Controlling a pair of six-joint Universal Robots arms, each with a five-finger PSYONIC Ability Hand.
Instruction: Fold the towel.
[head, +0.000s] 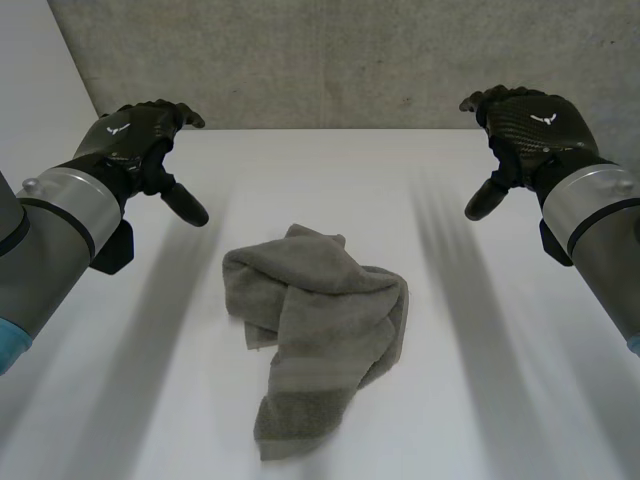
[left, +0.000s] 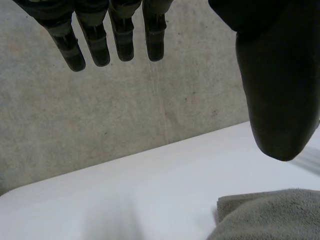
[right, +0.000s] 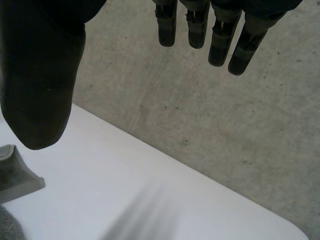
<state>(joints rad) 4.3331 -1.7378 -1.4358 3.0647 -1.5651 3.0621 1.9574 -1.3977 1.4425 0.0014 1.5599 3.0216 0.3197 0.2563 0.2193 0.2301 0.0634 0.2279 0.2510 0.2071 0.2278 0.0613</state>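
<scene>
This is looking like a robot lab or test cell: a plain white table (head: 480, 400) is standing with its far edge against a raw grey concrete wall (head: 350, 60), and two grey-jointed machine arms, the left arm (head: 50, 230) and the right arm (head: 600, 220), are reaching in over the surface's near corners, with a single crumpled grey towel (head: 320, 330) lying mid-surface

Grey towel (head: 318, 335) crumpled in heap; mid-table (head: 500, 400)

The towel (head: 318, 335) is bunched, only some of its corners hidden in its own folds. The left wrist view cuts it off at the edge. Near the right hand (right: 40, 90), an edge-cropped grey strip (right: 17, 177) cannot be identified.
</scene>
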